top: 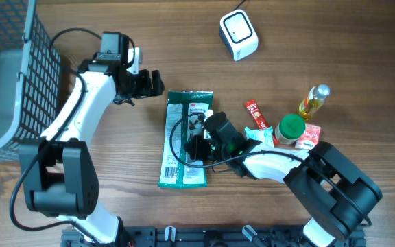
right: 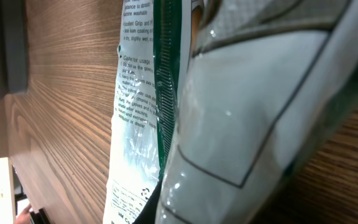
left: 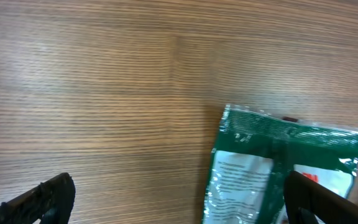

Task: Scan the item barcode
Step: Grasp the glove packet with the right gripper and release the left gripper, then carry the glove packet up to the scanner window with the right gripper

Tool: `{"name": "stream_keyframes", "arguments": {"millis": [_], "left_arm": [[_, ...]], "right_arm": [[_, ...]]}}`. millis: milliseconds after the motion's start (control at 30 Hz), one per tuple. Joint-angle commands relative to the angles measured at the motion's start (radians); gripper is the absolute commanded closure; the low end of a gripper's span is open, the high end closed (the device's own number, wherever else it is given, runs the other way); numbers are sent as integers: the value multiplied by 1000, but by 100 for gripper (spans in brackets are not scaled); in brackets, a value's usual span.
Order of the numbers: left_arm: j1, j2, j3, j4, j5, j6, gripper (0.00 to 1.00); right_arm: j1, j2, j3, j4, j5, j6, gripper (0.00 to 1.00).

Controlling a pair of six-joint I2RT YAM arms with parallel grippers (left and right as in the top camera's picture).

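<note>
**Packet pinched, scanner far off**

The flat green-and-white plastic packet (top: 177,161) lay lengthwise in the middle of the wooden table (top: 334,41), printed side up. The right gripper (top: 196,145) was down on its right half. That claw was clenched. Its fingers were hidden in its own wrist view, but a fold of the packet's film (right: 241,112) bulged right up at the lens, so I took it to be nipping the film rather than closed on nothing.

The left gripper (top: 153,82) hung just beyond the packet's far left corner, released, its two fingers (left: 48,196) spread wide over bare wood and touching nothing.

The small white box-shaped scanner (top: 238,36) sat well apart, at the far side and to the right. A red sachet (top: 256,113), a green-lidded jar (top: 290,129) and a yellow oil bottle (top: 314,101) crowded the table just right of the packet.

To my eye the step was the pick-up before presenting the barcode. The film looked slippery and slack, so a thin pinch could slide off or let the packet droop. I would have lifted slowly and let the free left claw take the far end, so the packet hung taut. I could not make out the barcode from where I stood. Whichever face bore it would need turning flat towards the scanner's window, and the swing kept high of the jar and bottle.
</note>
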Motion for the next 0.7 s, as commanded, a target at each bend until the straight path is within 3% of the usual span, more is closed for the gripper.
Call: {"name": "stream_keyframes", "arguments": {"millis": [0,133,200,333,467,567,667], "left_arm": [[19,-4,6,0,1,2,0],[19,-4,6,0,1,2,0],[19,-4,6,0,1,2,0],[19,-4,6,0,1,2,0],[19,-4,6,0,1,2,0],[19,-4,6,0,1,2,0],[19,-4,6,0,1,2,0]], "right_arm": [[0,14,-8,-5,24,-22,96],[-2,-23,17,-27,24,-127,96],[-14,-84,71,-136,27,-242,96],[-66,-213,378,-692,128,-528,96],[-69,-222,686,-1047,270,-949,96],[-69,-222,785,-1098,438,-1183,96],[-69,-218,801,-1012,587,-1403,96]]}}
